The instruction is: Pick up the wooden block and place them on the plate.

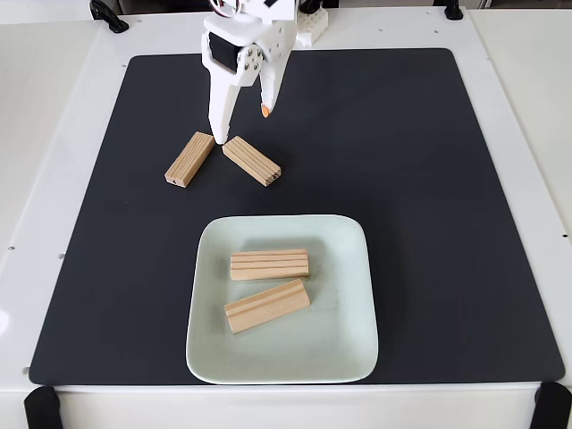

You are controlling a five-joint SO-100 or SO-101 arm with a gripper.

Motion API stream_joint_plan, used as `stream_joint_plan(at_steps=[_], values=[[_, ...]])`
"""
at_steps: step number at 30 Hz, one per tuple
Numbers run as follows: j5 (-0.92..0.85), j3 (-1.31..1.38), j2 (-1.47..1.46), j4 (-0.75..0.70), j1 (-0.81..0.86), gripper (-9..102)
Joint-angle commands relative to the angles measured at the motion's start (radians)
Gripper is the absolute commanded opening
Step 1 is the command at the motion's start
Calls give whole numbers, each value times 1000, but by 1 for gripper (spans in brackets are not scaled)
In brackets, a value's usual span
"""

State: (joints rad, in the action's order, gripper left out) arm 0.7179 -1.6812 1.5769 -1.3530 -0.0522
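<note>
One fixed view looks down on a white table (63, 107) whose smooth top is almost wholly covered by a matte black mat (447, 223) with rounded corners; black clamps grip the table's edge at the near and far corners. Near the mat's front edge lies the plate (349, 349), a pale mint-white square of glossy ceramic with rounded corners and a shallow raised rim.

Beyond the plate, at the far side of the mat, the white plastic arm (246, 45) reaches down. Its gripper (243, 125) stands spread in a moderate V with nothing between the fingers: the longer white finger hangs above the mat, its tip seen just at the gap between two loose blocks, and the shorter finger, tipped in orange, hangs above the mat a little to the right.

Four light-tan wooden blocks, small and rectangular, are in sight. Two rest inside the plate: the far block on the plate (269, 264) lies almost level across it, its top face grooved lengthwise, and the near block on the plate (266, 306) lies just in front, tilted slightly, apart from the first. Two lie on the mat beyond the plate's far left corner: the left loose block (189, 159), grooved and angled, and the right loose block (252, 161), grooved, angled the other way, their far ends close together by the white fingertip.
</note>
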Motion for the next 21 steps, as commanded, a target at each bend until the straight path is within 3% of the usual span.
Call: stream_joint_plan(at_steps=[1, 21], values=[[2, 17, -12, 43, 5, 33], [2, 17, -117, 127, 2, 33]])
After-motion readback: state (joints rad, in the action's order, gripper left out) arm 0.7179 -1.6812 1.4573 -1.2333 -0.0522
